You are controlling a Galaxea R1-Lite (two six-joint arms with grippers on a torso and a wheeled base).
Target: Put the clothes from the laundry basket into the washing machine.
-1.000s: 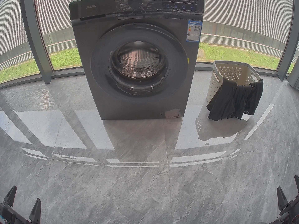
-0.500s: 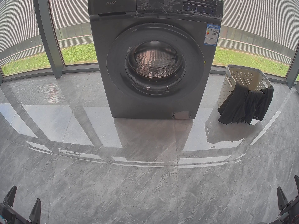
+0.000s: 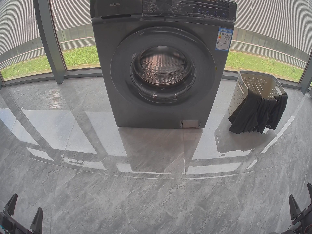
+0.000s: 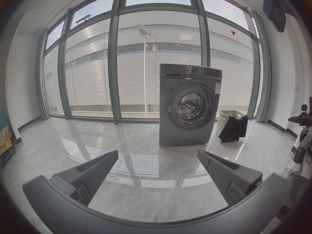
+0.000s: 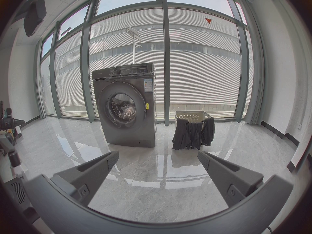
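Dark clothes [image 5: 190, 135] drape the laundry basket [image 5: 191, 115] beside the washing machine [image 5: 125, 108].

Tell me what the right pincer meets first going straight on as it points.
Nothing near: the open right pincer aims across glossy grey floor at the gap between the dark grey washing machine and the white plastic laundry basket draped with black clothes. Depth unclear; perhaps the window frame.

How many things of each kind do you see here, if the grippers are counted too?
washing machine: 1
laundry basket: 1
heap of dark clothes hanging over the basket's rim: 1 (single pieces cannot be told apart)
grippers: 2, left gripper and right gripper, both open
Total: 5
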